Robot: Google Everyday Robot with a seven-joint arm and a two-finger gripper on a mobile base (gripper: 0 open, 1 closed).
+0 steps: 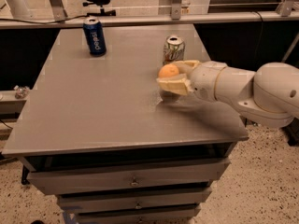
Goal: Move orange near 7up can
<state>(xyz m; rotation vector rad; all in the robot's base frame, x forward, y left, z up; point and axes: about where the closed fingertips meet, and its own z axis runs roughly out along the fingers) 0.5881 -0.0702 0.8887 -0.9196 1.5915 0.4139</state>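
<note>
We see the orange (168,71), small, round and bright, gripped between the cream fingers (174,85) of the claw (171,75), which hangs over the right part of the tabletop (93,106). Just behind it stands the 7up can (173,48), upright, silver-white with green markings and a silver top; we cannot tell whether the two touch
</note>
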